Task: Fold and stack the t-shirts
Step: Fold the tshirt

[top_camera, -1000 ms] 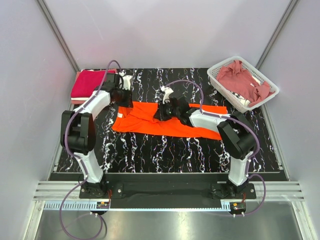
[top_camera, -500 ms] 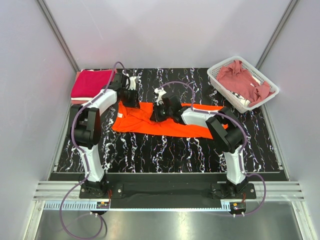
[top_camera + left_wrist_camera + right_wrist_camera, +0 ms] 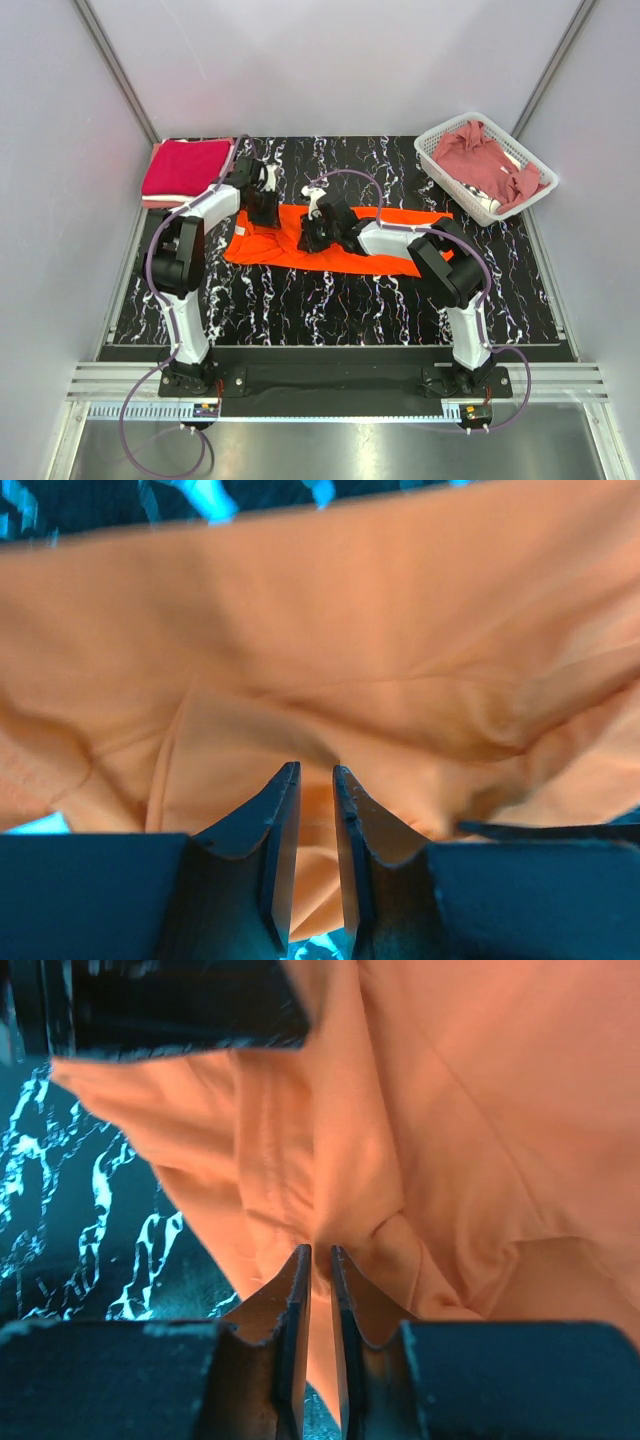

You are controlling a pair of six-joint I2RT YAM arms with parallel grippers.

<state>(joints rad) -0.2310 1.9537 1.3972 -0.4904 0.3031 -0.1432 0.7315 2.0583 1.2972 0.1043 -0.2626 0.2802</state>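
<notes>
Both arms creeping in over the orange t-shirt [image 3: 285,250]
The left gripper [image 3: 264,208] slides from just beyond the shirt's far-left corner onto its far edge. The right gripper [image 3: 308,234] drifts along the shirt toward that same left end, so the two sit closer together than a second ago. Both elbows swing in toward the shirt's middle too, and the cloth at the left end looks a bit more bunched up than before.

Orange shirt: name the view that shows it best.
Top external: the whole orange shirt shows, spread on the table. Each wrist view shows only a creased patch of it at its jaws.
</notes>
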